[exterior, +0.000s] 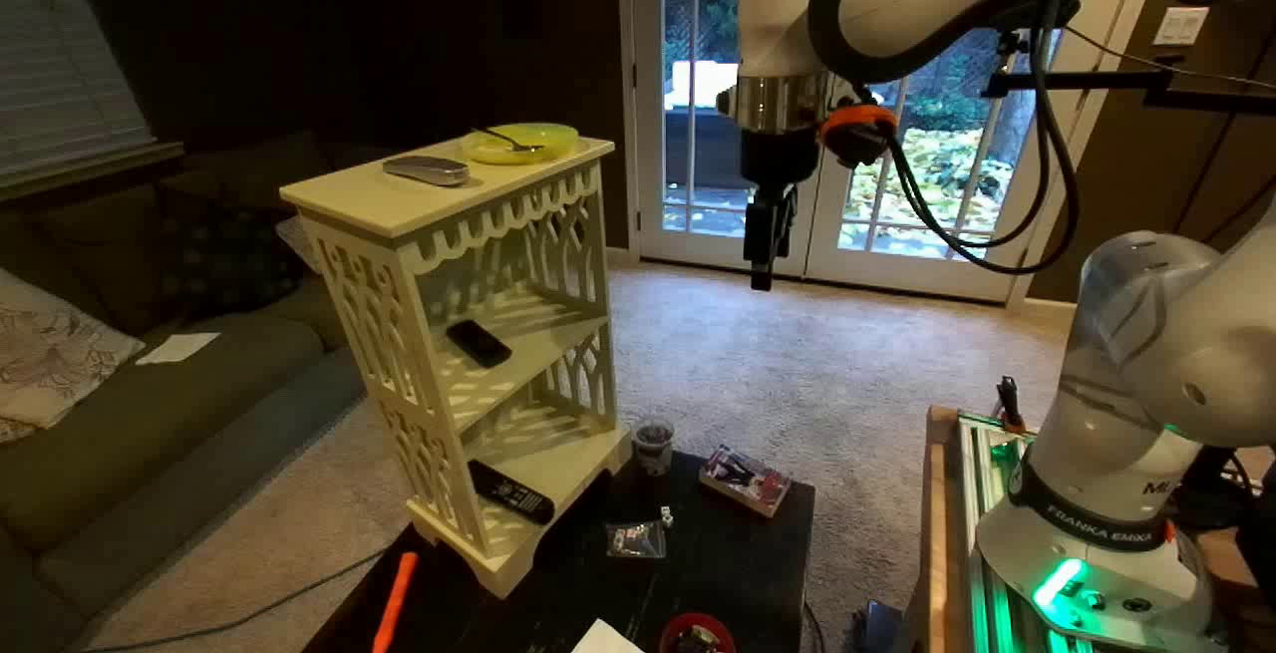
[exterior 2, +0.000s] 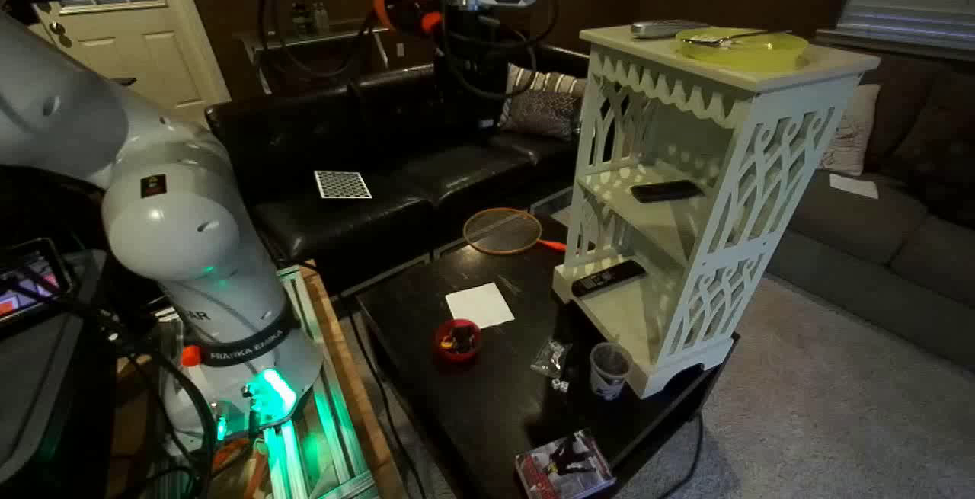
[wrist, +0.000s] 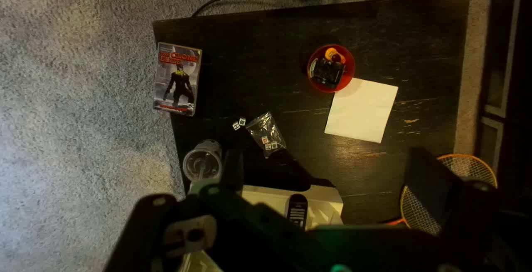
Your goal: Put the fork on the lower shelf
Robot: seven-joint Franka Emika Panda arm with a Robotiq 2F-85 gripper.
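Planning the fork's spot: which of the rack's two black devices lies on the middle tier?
On the middle tier is the plain dark device, no buttons discernible; the remote, with rows of buttons, lies on the bottom tier.

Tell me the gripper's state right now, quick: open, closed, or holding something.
Gripper: open, holding nothing; in the wrist view its fingers stand wide apart with nothing gripped between them.
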